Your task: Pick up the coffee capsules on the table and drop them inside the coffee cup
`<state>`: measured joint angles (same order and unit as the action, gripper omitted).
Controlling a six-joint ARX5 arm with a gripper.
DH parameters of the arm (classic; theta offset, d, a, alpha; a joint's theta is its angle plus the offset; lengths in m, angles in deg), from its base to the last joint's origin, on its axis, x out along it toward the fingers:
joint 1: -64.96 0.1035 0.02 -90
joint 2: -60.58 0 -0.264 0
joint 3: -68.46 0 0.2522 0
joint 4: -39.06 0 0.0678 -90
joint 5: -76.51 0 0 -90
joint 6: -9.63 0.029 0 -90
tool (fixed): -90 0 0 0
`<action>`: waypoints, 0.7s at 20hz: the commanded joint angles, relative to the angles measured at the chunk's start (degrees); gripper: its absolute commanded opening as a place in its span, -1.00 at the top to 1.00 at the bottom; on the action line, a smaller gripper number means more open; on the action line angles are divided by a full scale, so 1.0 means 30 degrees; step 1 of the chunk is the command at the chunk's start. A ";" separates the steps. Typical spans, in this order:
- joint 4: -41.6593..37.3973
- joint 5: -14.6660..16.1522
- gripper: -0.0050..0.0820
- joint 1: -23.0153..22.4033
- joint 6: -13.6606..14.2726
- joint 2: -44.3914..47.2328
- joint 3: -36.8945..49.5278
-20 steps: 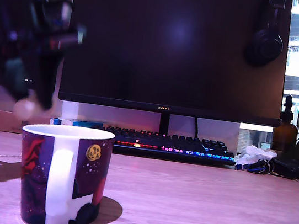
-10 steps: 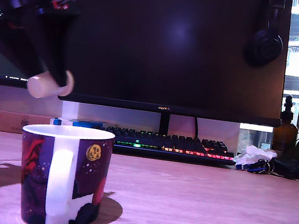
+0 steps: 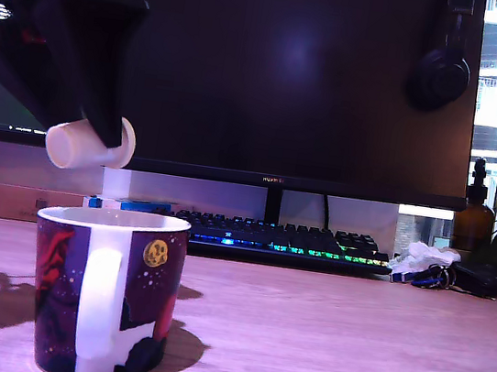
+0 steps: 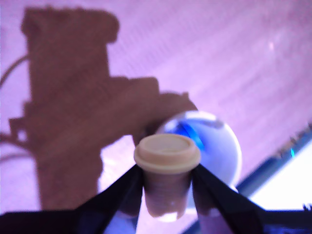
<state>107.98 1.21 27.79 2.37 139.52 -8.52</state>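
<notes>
the dark, blocky gripper (image 3: 98,133) fills the upper left of the exterior view, its two black fingers (image 4: 122,192) pressed against the sides of a small cream plastic coffee capsule with a wide flat rim (image 3: 86,145); the capsule lies tilted on its side there, rim toward the exterior view's right, hanging in the air above the large ceramic coffee cup, dark purple with red swirls, a gold moon disc and a white handle and rim (image 3: 106,291); the cup stands in the lower left of that frame on the pinkish light-wood table (image 3: 346,348).

compared with half a second ago the arm has crept slightly toward the exterior view's right and the capsule now sits more squarely over the cup's mouth, where a second ago it was a blur just above the rim at the far edge; the move has slowed to a fine correction.

in the wrist view the capsule's rim is at centre frame, the cup's white opening showing behind and partly beyond it toward the lower right, so alignment looks close but not exact; i judge the carry is nearly done and release is the step at hand; a slight further shift would make a rim strike less likely.

no other capsules show on the table in either view.
</notes>
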 commanded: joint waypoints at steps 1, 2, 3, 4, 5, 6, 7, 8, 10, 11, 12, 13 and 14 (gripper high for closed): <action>-0.0102 0.0029 0.40 -0.0350 0.0095 0.0080 0.0007; -0.0146 0.0022 0.40 -0.0568 0.0087 0.0080 0.0007; -0.0313 0.0022 0.40 -0.0780 0.0080 0.0124 0.0022; -0.0444 0.0022 0.40 -0.0976 0.0073 0.0189 0.0022; -0.0670 0.0022 0.40 -0.1144 0.0073 0.0255 0.0044; -0.0889 0.0022 0.40 -0.1297 0.0073 0.0452 0.0044; -0.0976 0.0022 0.40 -0.1428 0.0073 0.0597 0.0044; -0.0998 0.0015 0.40 -0.1574 0.0073 0.0750 0.0044; -0.0998 0.0015 0.40 -0.1698 0.0073 0.0984 0.0044; -0.1005 0.0007 0.40 -0.1734 0.0073 0.1064 0.0044; -0.1005 0.0007 0.40 -0.1763 0.0073 0.1078 0.0044; -0.1005 0.0015 0.40 -0.1763 0.0073 0.1086 0.0044; -0.0998 0.0015 0.40 -0.1792 0.0073 0.1086 0.0044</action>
<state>105.20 1.21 22.72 2.37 142.43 -8.52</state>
